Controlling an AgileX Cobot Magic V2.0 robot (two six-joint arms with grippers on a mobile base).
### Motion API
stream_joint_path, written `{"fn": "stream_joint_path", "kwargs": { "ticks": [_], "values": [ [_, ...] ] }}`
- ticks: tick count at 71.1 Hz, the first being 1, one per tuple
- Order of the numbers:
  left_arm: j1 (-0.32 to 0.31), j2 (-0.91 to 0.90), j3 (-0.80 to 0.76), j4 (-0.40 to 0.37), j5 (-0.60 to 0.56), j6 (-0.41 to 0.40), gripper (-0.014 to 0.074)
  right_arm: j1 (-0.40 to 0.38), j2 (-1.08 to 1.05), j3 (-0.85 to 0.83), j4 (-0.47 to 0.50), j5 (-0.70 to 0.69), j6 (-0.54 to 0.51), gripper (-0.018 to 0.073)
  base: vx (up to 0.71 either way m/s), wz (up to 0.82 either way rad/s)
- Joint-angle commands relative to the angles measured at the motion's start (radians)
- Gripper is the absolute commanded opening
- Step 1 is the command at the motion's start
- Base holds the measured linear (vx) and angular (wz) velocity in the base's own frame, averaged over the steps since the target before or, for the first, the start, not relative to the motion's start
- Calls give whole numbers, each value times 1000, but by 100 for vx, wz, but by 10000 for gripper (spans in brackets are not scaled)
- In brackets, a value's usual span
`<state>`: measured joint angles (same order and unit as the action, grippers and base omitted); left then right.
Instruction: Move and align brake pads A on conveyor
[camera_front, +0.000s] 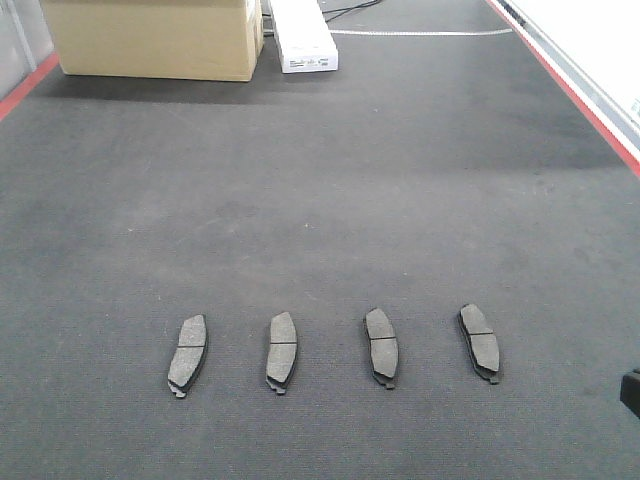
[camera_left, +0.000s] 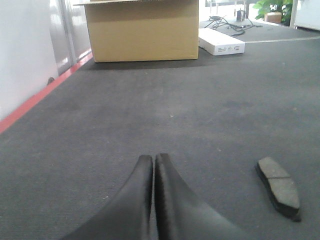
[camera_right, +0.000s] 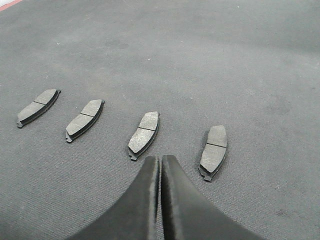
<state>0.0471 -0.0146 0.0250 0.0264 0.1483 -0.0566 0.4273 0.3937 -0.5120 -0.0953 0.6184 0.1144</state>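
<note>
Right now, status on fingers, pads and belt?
Left gripper and right gripper shut, empty. Four brake pads in a row on conveyor. Nothing blocking them.

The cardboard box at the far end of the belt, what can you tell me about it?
The cardboard box is plain tan, with flat, unmarked sides as far as the pictures show. It stands upright on the dark belt at its far end, near the red strip along the belt's edge, casting a shadow in front. Its top is cut off in the front view. A long white box lies just beside it; whether they touch cannot be told. No gripper is near it.
</note>
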Motion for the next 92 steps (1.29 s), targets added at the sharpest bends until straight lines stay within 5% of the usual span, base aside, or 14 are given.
{"fn": "stream_joint_path", "kwargs": {
  "ticks": [1,78,92],
  "values": [
    [2,-13,-17,-5,-95,-26,-6,-3,7,-28,-11,-70,-4,-10,0,0],
    [2,-12,-18,-5,-88,-26,-6,-4,7,-22,-12,-79,-5,-10,0,0],
    [2,-12,-18,-5,-88,-26,-6,-106,-53,83,-7,-292,-18,-10,0,0]
  ]
}}
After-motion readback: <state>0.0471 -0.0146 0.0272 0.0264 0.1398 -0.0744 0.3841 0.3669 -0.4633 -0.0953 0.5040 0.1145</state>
